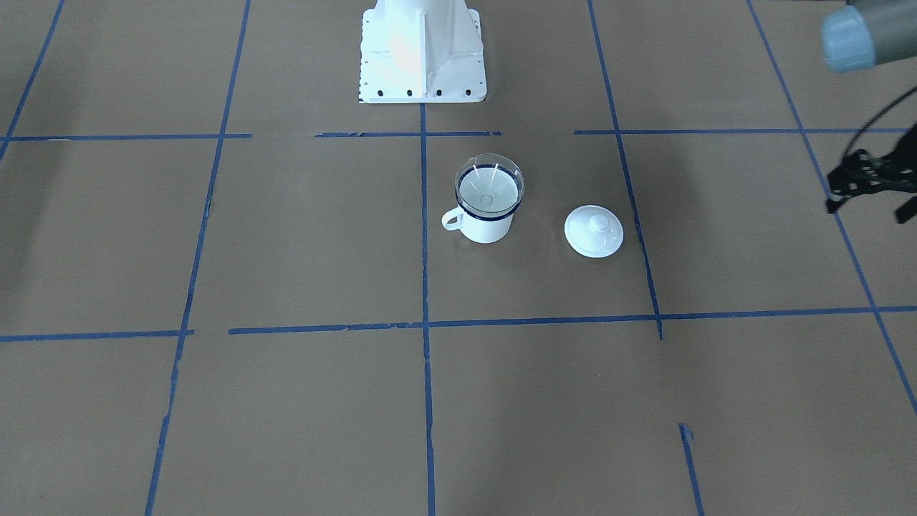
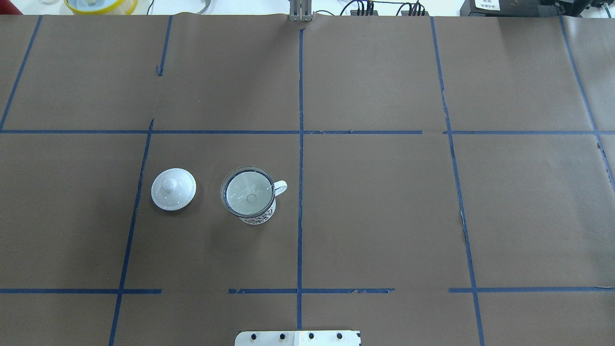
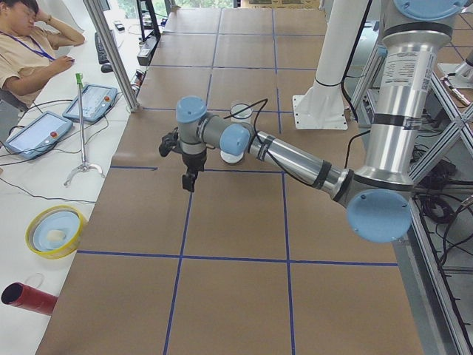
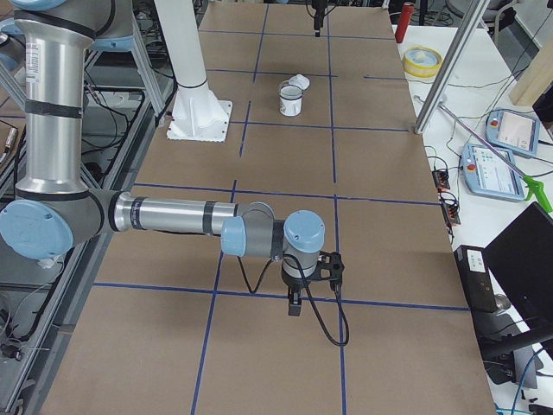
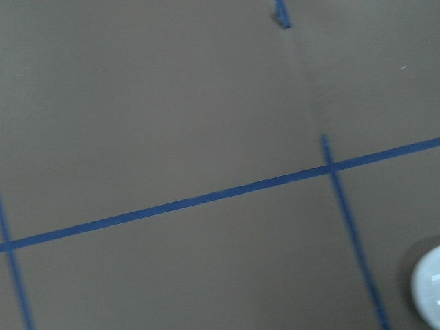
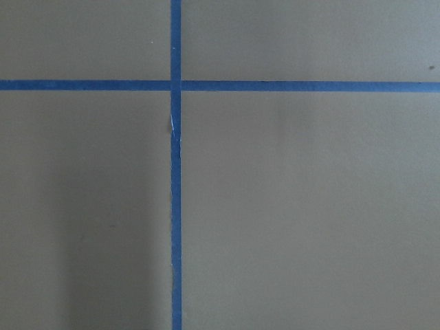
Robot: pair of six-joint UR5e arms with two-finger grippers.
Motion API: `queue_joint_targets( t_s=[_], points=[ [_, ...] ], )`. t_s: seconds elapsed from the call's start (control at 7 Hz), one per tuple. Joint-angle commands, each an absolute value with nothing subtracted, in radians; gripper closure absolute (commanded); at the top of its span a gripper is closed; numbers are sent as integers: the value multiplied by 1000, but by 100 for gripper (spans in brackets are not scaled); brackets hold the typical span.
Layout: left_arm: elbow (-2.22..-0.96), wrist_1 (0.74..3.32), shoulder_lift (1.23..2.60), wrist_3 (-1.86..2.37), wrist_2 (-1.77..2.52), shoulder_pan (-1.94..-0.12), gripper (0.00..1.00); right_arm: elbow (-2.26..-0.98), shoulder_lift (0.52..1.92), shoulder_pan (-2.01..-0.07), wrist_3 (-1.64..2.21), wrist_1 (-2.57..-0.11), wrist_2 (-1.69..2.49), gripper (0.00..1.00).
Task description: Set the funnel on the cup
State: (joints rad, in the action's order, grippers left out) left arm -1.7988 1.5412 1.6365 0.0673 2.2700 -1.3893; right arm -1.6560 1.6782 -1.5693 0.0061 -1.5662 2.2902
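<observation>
While funnel (image 1: 489, 188) caps cup (image 1: 487, 228), left claw (image 3: 190, 180) — apart — holds nothing.

One funnel (image 1: 489, 188), one cup (image 1: 487, 226), one white lid (image 1: 593, 231) — three things.

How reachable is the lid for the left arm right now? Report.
Probably yes. Only bare table lies between the left claw and the lid; the cup stands beyond it.
</observation>
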Motion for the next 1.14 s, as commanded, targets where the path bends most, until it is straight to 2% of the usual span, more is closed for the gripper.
queue_joint_targets(
  t_s=[0.0, 1.0],
  points=[
    [-1703, 1542, 1481, -126, 2287, -1511, 0, -1657, 1678, -1569, 6, -1566, 2290, 0],
    [-1674, 1545, 1477, -136, 2390, -1595, 0, -1655, 1678, -1569, 6, -1566, 2290, 0]
  ],
)
